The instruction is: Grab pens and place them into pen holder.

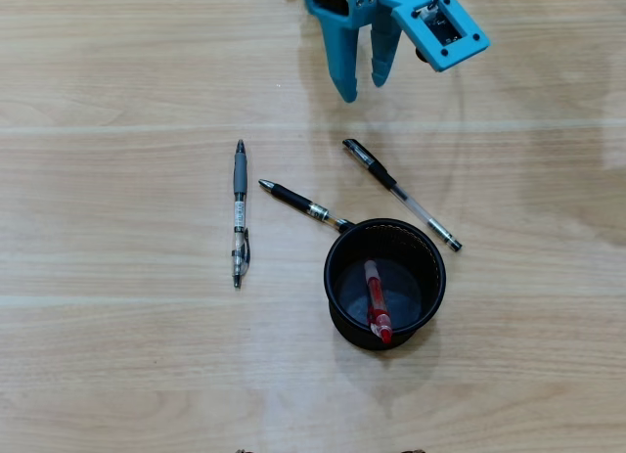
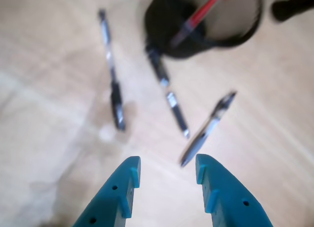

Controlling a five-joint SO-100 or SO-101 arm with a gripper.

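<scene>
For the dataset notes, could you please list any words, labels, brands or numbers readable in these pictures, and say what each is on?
No text can be read in either view.
Grey pen: faint marks on the clear barrel, too small to read.
Two black pens, red pen, pen holder, gripper: no lettering visible.
Wrist view: too blurred.

A pale wooden table (image 1: 117,355) fills the overhead view; a grey pen (image 1: 239,214) lies left of centre; two black pens (image 1: 302,204) (image 1: 401,193) lie slanted at centre; the pen holder (image 1: 339,318) stands below them, lower right of centre.
</scene>
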